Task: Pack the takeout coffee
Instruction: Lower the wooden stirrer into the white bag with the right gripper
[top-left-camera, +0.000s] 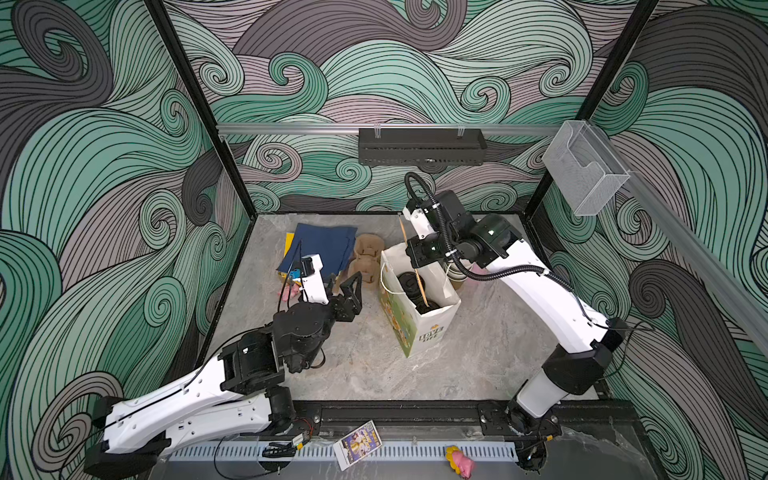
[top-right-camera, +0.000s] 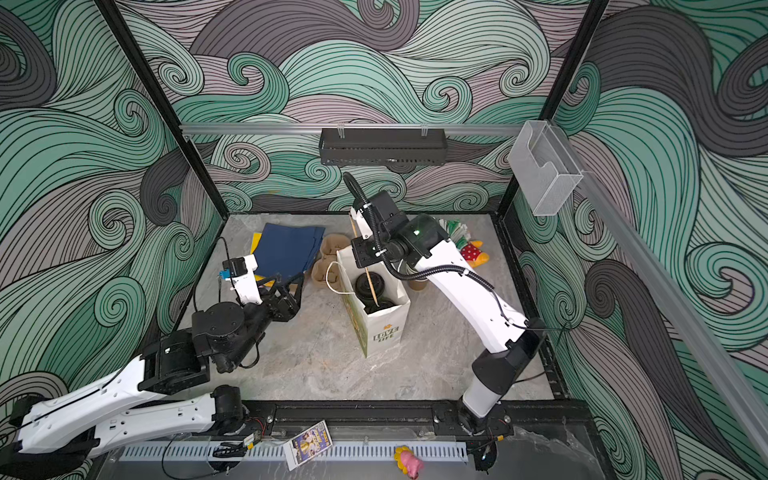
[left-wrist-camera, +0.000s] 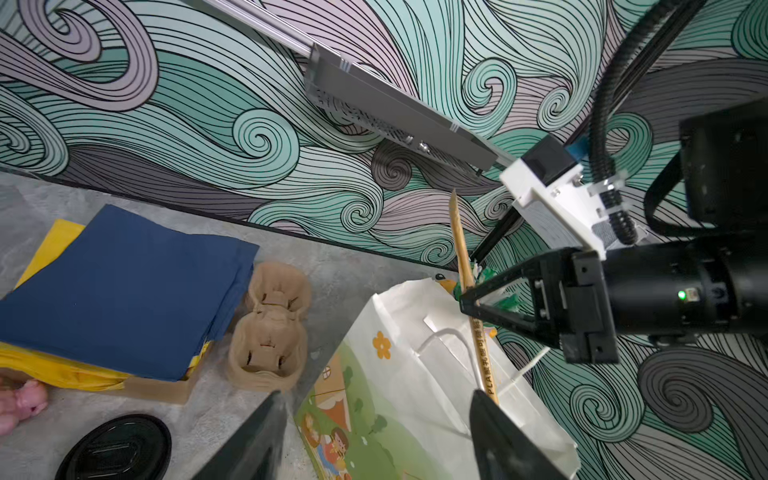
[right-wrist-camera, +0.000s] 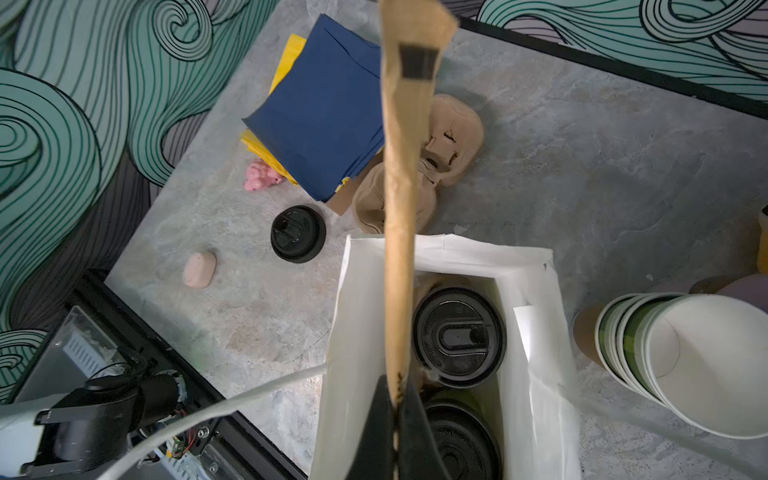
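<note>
- The white paper bag (top-left-camera: 419, 307) stands open on the grey surface (top-left-camera: 374, 365).
- The right claw (right-wrist-camera: 397, 395) hangs over the bag's mouth, clamped tight on a paper-wrapped straw (right-wrist-camera: 401, 232).
- The straw is tilted. In both top views its lower end reaches down into the bag and its upper end sticks out above the rim.
- Two lidded cups (right-wrist-camera: 457, 336) sit side by side inside the bag, their black lids facing up. The second one is partly hidden under the claw.
- The left claw (top-left-camera: 347, 289) hovers just beside the bag on the left arm's side. Its jaws are spread wide with nothing between them.
- A loose lid (right-wrist-camera: 297, 233) lies flat on the surface, apart from the bag, on the same side as the left claw.
- A stack of empty cups (right-wrist-camera: 681, 361) sits near the bag on the opposite side.
- Brown cup carriers (top-left-camera: 368, 257) lie just beyond the bag's far corner.
- Blue napkins (top-left-camera: 324, 249) lie past the carriers, farther from the bag.
</note>
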